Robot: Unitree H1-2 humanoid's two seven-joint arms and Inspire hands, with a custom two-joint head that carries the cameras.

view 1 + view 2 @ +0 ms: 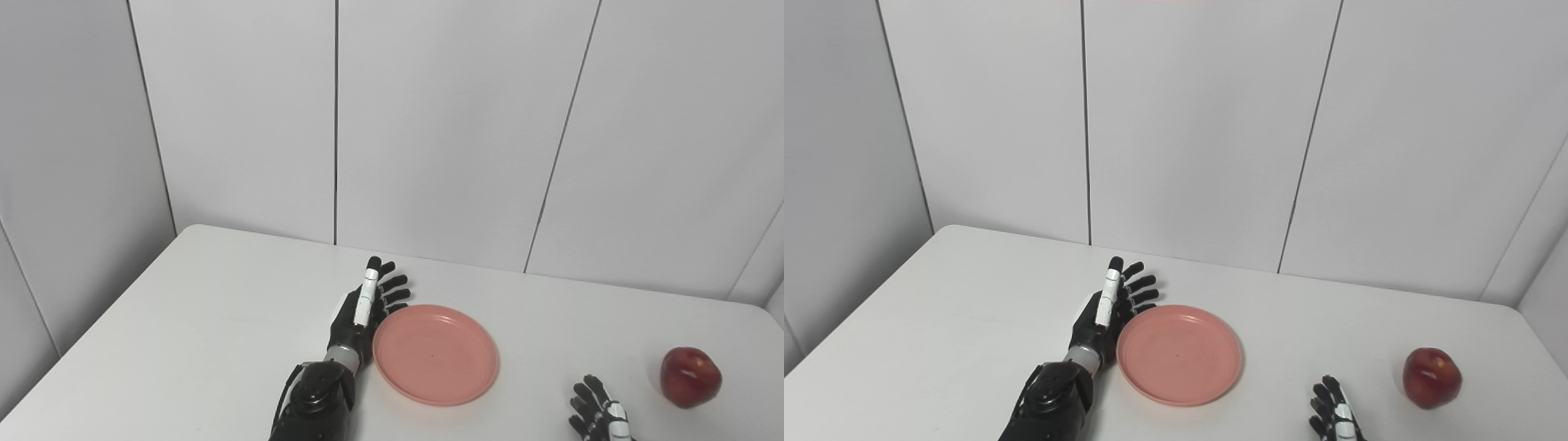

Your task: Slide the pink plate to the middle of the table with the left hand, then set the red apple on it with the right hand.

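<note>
Left hand (364,312) edgewise (splayed); right hand (597,416) open.

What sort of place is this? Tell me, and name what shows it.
Probably a robot test booth, not a home: a bare white table boxed in by plain white wall panels, with only a pink plate and red apple laid out.

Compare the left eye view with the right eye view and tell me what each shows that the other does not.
Only the left eye view shows more wall left of the table's far left corner. Only the right eye view shows more wall beyond the table's right edge. Both show the left robot hand, open, against the left rim of the pink plate, the red apple far right on the white table, and the right robot hand, open, at the bottom edge.
</note>
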